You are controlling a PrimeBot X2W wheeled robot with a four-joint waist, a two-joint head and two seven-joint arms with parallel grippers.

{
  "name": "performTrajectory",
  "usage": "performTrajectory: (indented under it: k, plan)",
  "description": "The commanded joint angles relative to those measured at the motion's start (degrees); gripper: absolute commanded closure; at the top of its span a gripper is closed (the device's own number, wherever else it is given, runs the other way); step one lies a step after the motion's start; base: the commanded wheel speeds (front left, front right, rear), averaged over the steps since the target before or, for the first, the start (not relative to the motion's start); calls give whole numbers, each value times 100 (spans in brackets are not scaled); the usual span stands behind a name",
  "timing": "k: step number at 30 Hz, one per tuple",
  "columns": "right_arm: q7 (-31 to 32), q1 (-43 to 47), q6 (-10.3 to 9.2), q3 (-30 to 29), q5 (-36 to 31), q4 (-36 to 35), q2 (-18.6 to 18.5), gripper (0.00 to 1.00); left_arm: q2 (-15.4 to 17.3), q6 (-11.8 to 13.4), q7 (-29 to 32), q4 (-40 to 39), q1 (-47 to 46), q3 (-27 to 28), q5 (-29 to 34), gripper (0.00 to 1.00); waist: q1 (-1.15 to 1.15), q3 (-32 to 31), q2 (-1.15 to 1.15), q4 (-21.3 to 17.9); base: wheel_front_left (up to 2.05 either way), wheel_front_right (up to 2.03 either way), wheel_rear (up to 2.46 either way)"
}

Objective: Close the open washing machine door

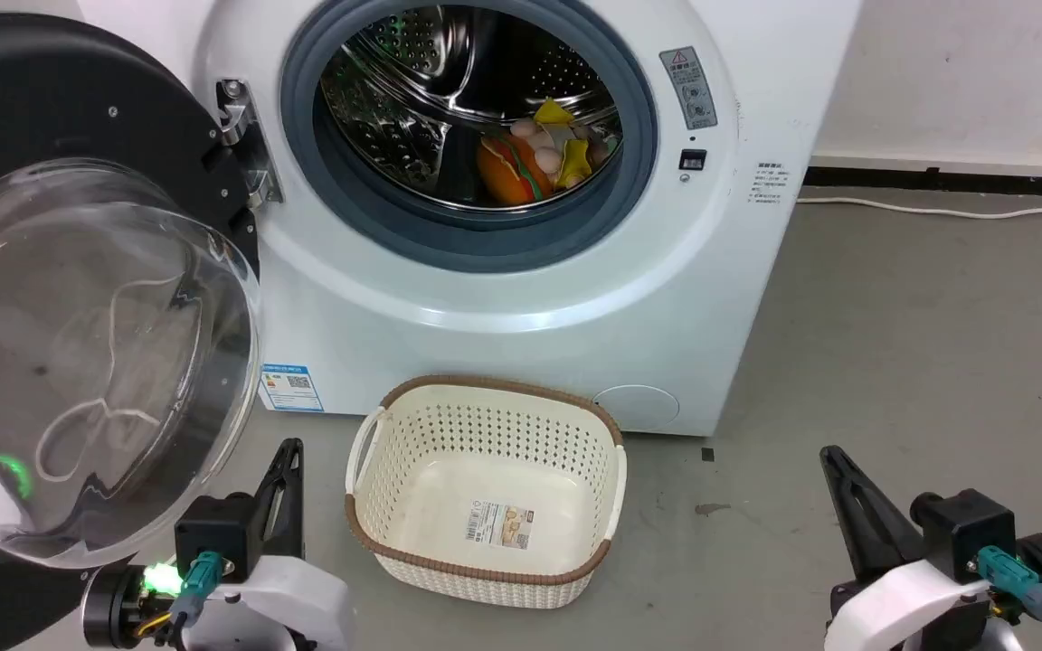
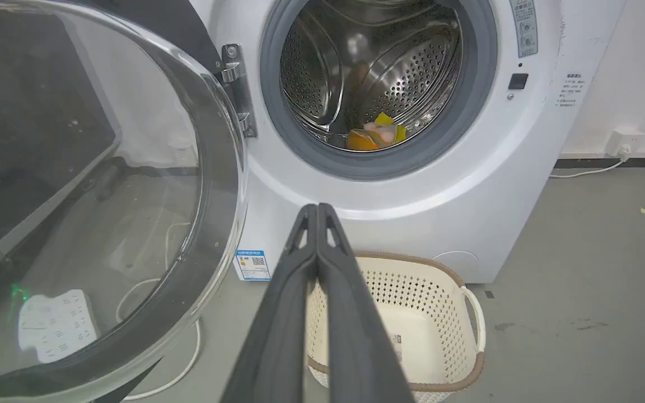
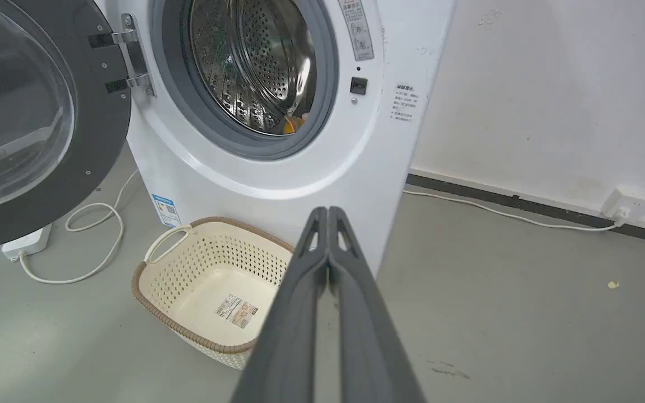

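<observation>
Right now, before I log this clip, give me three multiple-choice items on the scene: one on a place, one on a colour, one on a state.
1. Where does the cream basket stand?
A) inside the drum
B) on the floor in front of the washing machine
C) on top of the machine

2. What colour is the frame of the washing machine door?
A) white
B) red
C) black

3. How is the left gripper?
A) shut, holding nothing
B) wide open
C) shut on the door's edge

Answers:
1 B: the basket sits on the grey floor below the machine's white front.
2 C: a glossy black ring surrounds the clear glass bowl.
3 A: its fingers press together with nothing between them, and they are apart from the door.
</observation>
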Motion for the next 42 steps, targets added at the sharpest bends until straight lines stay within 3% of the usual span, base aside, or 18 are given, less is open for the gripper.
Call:
performTrajectory:
  k: [1, 33, 34, 42]
  plan:
    - [2, -5, 5, -1, -36, -28, 13, 100, -2, 16, 1, -25, 83, 5, 16, 100, 0, 0, 0, 0, 0, 0, 0]
    - [2, -5, 5, -1, -36, -28, 13, 100, -2, 16, 1, -25, 83, 5, 16, 100, 0, 0, 0, 0, 0, 0, 0]
    - [0, 0, 0, 1, 0, 0, 0, 0, 0, 0, -1, 0, 1, 0, 0, 0, 0, 0, 0, 0, 0, 0, 0]
    - [-53, 5, 0, -25, 77, 12, 0, 0, 5, -1, -54, 3, -14, -38, 11, 0, 0, 1, 0, 4, 0, 0, 0]
